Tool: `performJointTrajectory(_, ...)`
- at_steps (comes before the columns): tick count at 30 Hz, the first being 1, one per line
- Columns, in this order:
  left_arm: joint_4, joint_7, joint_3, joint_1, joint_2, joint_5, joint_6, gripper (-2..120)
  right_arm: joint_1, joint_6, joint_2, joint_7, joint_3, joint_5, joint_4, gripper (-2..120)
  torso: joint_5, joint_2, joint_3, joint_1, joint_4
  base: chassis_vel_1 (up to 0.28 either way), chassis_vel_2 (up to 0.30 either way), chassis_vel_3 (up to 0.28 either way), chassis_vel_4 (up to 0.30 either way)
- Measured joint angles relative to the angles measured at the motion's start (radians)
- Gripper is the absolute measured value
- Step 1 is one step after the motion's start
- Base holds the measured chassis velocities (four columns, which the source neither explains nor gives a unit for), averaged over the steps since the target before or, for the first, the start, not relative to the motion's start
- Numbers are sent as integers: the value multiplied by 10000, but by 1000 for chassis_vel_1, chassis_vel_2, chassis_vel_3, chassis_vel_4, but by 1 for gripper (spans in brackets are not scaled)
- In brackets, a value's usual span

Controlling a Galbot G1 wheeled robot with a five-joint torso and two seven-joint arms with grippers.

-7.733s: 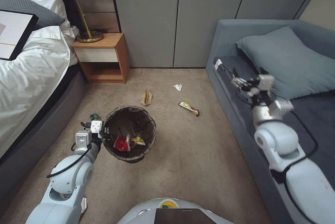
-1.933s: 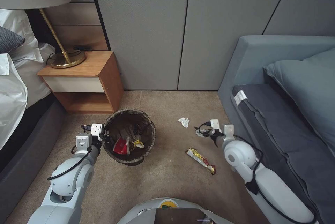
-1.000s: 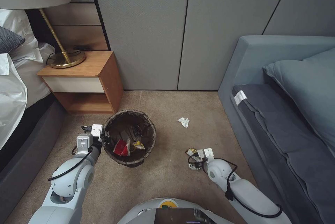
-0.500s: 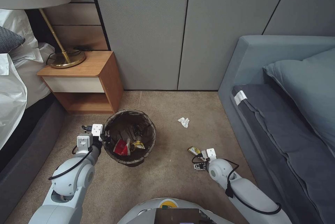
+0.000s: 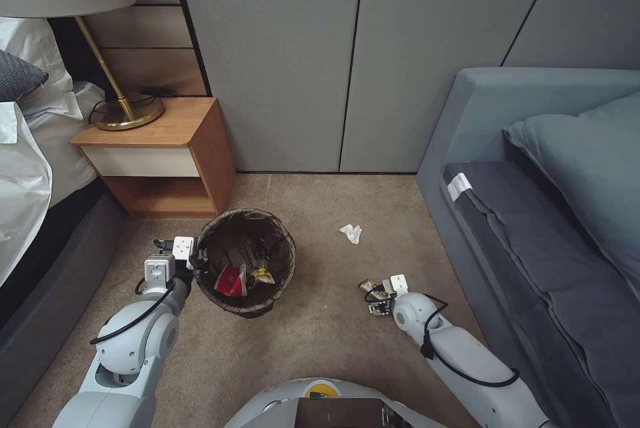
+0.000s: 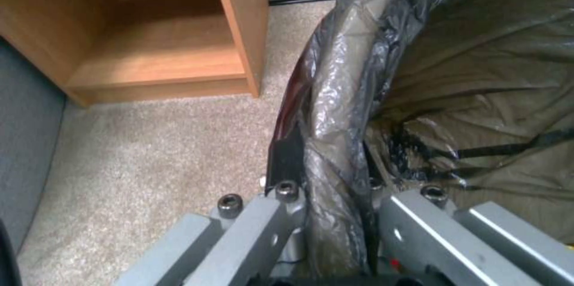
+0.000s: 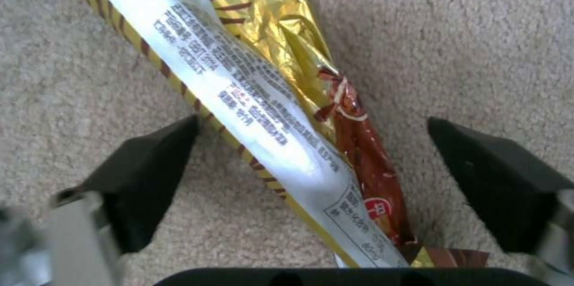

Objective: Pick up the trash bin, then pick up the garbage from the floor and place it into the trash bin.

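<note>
left end effector clamped on trash bin rim | right end effector wide open astride snack-bar wrapper, carpet around

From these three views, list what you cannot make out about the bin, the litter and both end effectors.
- Trash bin: outer wall, head view, mostly hidden by the bag over its rim.
- Snack-bar wrapper: far end, right wrist view, cut off by the edge; head view, mostly covered by the right end effector, open astride it.
- Litter deep in the bin: head view, too small.
- Left end effector: fingertips, left wrist view, behind the bag.
</note>
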Motion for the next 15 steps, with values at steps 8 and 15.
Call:
performJointTrajectory(8,96,-1,30,-76,-6,-4,-1,0,-150,13,18,-332,122,-254,3,61,-1,1,-2,0,2,0,0,0,0)
performJointTrajectory(15,116,-1,23,-93,-2,-7,5,0,-166,28,-117,-320,182,-308,16,43,3,1,0,0,5,0,0,0,0)
